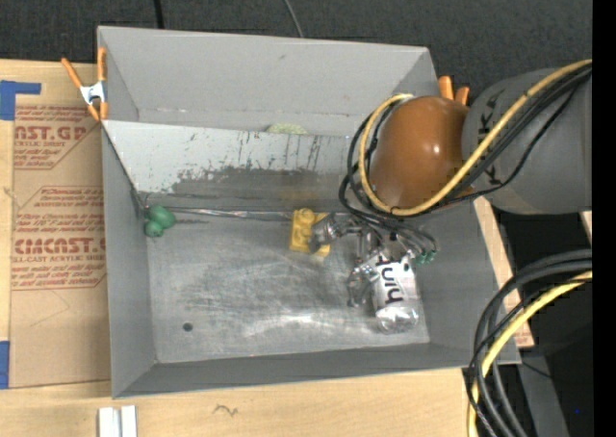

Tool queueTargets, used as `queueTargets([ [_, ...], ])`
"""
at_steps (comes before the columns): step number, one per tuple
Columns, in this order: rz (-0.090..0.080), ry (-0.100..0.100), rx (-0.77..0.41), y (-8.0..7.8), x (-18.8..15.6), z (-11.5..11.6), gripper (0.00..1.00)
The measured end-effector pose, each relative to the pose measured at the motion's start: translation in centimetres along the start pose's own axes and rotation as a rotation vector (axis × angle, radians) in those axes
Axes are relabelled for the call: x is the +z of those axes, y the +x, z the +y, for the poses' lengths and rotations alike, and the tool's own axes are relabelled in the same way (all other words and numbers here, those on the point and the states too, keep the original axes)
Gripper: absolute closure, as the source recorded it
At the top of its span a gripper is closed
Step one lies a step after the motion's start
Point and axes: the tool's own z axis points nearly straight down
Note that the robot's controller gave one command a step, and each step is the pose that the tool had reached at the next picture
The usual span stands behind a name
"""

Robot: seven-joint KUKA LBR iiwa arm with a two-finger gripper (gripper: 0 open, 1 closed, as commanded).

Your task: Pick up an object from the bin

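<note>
Claw [370, 248] sits low at the right of the grey metal bin [231, 305], tucked under cables and the orange wrist cover [416, 154] — can't tell how wide it stands. Arm reaches in from the right, wrist bent downward. Crumpled white-silver packet [395, 293] lies just beside it, yellow plastic block [306, 230] just left.

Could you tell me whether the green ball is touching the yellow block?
Apart: the camera view shows bare bin floor between the green ball at left and the yellow block.
</note>
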Motion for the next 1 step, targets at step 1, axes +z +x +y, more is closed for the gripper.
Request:
queueTargets([
  [1, 0.000, 0.001, -0.097, 0.72, 3.40, 1.76, 0.00],
])
